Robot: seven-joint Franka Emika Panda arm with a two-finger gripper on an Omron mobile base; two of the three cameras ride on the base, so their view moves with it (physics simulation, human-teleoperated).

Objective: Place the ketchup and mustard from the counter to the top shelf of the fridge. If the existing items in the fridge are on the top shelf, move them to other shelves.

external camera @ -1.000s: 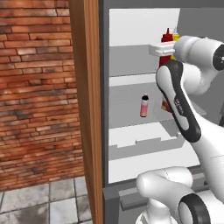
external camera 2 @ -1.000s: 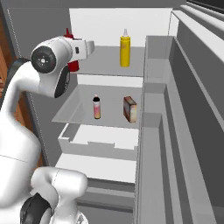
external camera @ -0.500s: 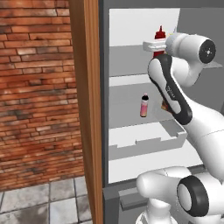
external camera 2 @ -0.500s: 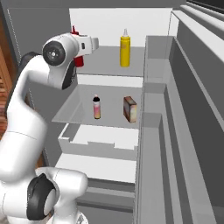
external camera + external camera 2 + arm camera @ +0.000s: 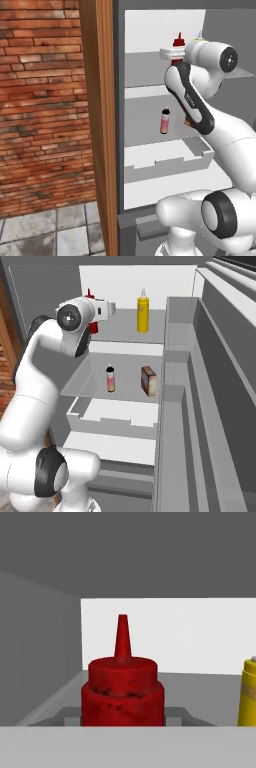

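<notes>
ketchup (image 5: pixel 123 689) | on top shelf (image 5: pixel 120 336) of fridge (image 5: pixel 180 371), left of mustard (image 5: pixel 143 311), upright | my gripper (image 5: pixel 100 310) clamped on its body, judging by hand view | likely light, soft-walled, slick plastic; best held at mid-body, gently | pink bottle (image 5: pixel 110 379), box (image 5: pixel 149 380) one shelf below ketchup

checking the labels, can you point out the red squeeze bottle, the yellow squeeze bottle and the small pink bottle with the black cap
red squeeze bottle (image 5: pixel 123 697), hand view, on its body below the nozzle
yellow squeeze bottle (image 5: pixel 143 315), right base view, mid body
small pink bottle with black cap (image 5: pixel 110 381), right base view, on the pink body
</notes>
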